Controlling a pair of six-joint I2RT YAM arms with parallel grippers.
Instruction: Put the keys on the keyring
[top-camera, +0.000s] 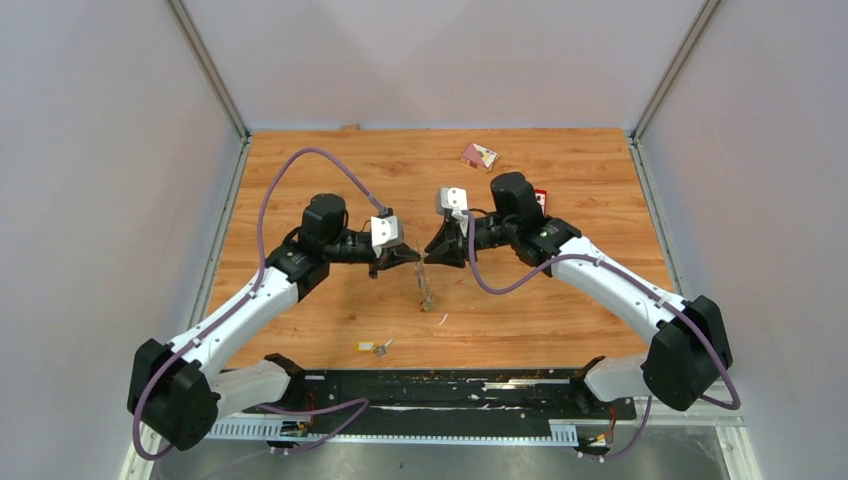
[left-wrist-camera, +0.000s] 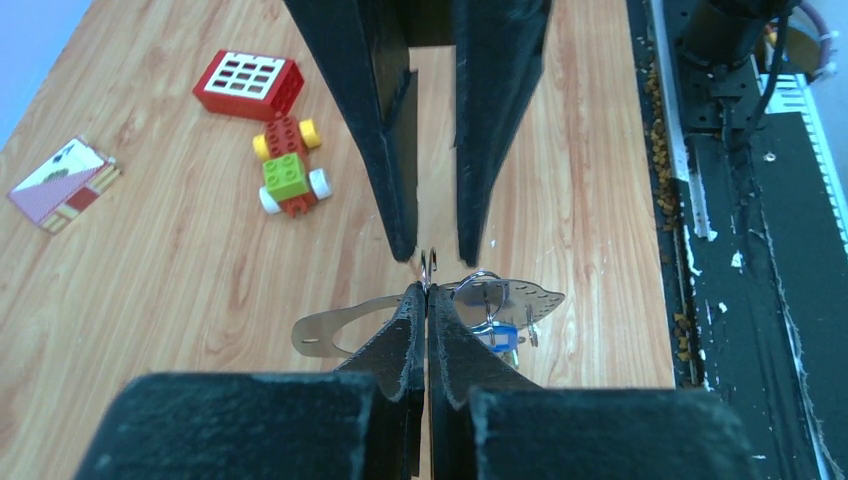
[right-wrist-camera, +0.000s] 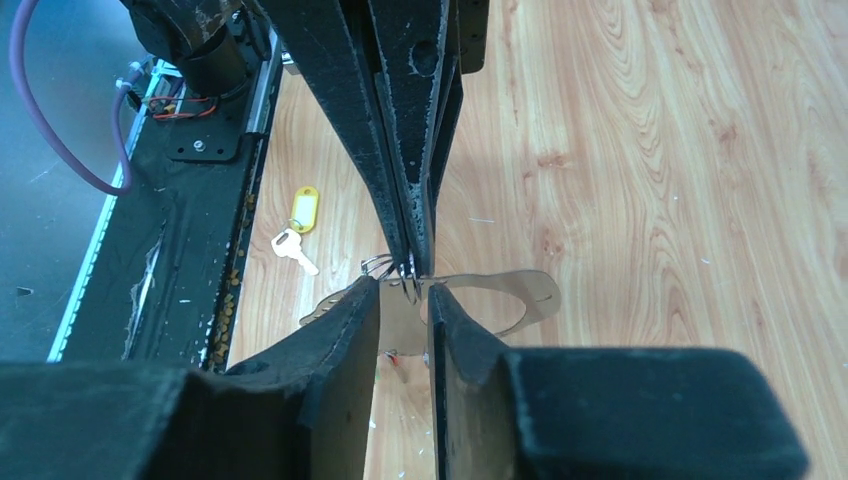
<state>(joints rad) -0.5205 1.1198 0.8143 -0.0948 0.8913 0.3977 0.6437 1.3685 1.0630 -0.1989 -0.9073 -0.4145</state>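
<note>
The keyring (left-wrist-camera: 322, 333), a flat grey metal loop carrying small wire rings, hangs between the two grippers above the table; it also shows in the top view (top-camera: 427, 291) and the right wrist view (right-wrist-camera: 522, 290). My left gripper (left-wrist-camera: 427, 290) is shut on a wire ring at its top edge. My right gripper (right-wrist-camera: 405, 290) faces it, open, with its jaws on either side of the same ring. A key with a yellow tag (right-wrist-camera: 302, 208) lies on the table near the front edge (top-camera: 372, 347). A red-orange bit (right-wrist-camera: 394, 352) shows under the loop. A blue tag (left-wrist-camera: 500, 336) hangs on the keyring.
A red block with a white grid (left-wrist-camera: 248, 83), a green-yellow-red toy car (left-wrist-camera: 288, 167) and a small card (left-wrist-camera: 62, 185) lie toward the table's far right. A black rail (top-camera: 440, 385) runs along the near edge.
</note>
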